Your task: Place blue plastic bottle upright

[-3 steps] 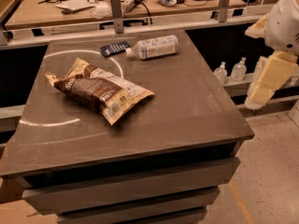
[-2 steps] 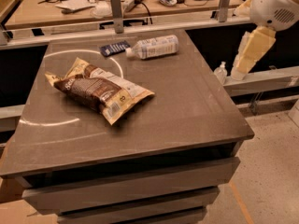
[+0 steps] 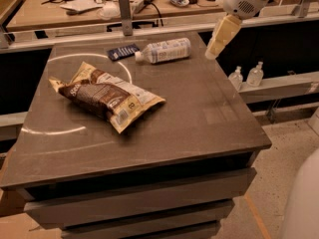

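Observation:
The blue plastic bottle [image 3: 164,51] lies on its side at the far end of the dark table [image 3: 199,113], its white cap pointing left and its white label facing up. My gripper [image 3: 219,38] hangs from the arm at the upper right, above the table's far right corner and a little to the right of the bottle's base. It touches nothing.
A brown and gold snack bag [image 3: 104,96] lies on the left-centre of the table. A flat dark-blue packet [image 3: 123,52] lies just left of the bottle's cap. Two tiny clear pump bottles [image 3: 246,75] stand on a ledge beyond the right edge. A cluttered desk [image 3: 99,4] runs behind.
My gripper has moved to the left, from beside the table's right edge to above its far right corner, closer to the bottle. The objects on the table have not moved.

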{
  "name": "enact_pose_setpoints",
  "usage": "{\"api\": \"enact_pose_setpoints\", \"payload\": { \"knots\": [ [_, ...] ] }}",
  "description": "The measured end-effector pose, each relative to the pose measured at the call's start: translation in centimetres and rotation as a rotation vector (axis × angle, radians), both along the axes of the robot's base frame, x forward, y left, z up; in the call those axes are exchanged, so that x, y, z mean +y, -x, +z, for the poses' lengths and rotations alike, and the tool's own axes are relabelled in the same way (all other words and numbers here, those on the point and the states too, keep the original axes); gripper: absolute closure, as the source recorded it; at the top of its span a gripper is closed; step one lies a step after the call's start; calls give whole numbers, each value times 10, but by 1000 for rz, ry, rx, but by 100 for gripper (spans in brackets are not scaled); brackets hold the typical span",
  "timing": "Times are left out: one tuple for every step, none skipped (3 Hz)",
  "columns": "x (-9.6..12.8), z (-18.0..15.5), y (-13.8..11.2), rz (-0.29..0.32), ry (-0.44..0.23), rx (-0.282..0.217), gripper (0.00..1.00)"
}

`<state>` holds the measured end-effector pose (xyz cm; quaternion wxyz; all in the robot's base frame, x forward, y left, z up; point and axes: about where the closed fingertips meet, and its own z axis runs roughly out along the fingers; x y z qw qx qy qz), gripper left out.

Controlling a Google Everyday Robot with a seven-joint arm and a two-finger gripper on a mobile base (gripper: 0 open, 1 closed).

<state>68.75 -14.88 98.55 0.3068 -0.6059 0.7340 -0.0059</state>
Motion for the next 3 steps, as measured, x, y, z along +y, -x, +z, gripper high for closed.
{"api": "enact_pose_setpoints", "payload": {
  "knots": [
    [-1, -5, -4, 4, -3, -2, 0],
    [8, 2, 5, -22, -1, -27, 0],
    [44, -14, -6, -43, -7, -132, 0]
  ]
}}
